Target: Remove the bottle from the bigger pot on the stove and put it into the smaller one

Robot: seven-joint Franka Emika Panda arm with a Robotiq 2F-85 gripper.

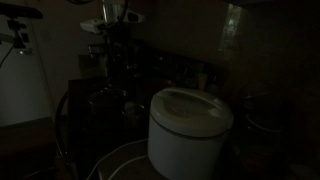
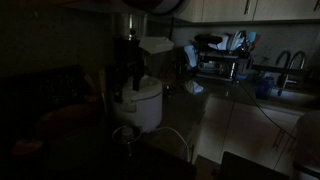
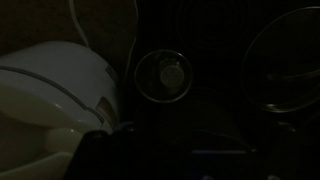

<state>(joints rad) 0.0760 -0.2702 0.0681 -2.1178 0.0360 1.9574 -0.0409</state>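
The scene is very dark. In the wrist view a small round pot (image 3: 140, 88) lies below me, with a pale round thing (image 3: 170, 73) inside it that may be the bottle seen from above. A bigger round rim (image 3: 262, 45), probably the bigger pot, shows at the right. My own jaws are lost in the dark at the bottom of that view. In both exterior views the arm hangs down with the gripper (image 2: 130, 92) (image 1: 108, 95) low next to a white rice cooker (image 2: 143, 105). The small pot shows in one of the exterior views.
The white rice cooker (image 1: 190, 125) (image 3: 50, 90) stands close to the gripper. A dish rack (image 2: 220, 66) and a sink faucet (image 2: 290, 68) are on the counter further off. A cable (image 2: 175, 135) loops in front of the cooker.
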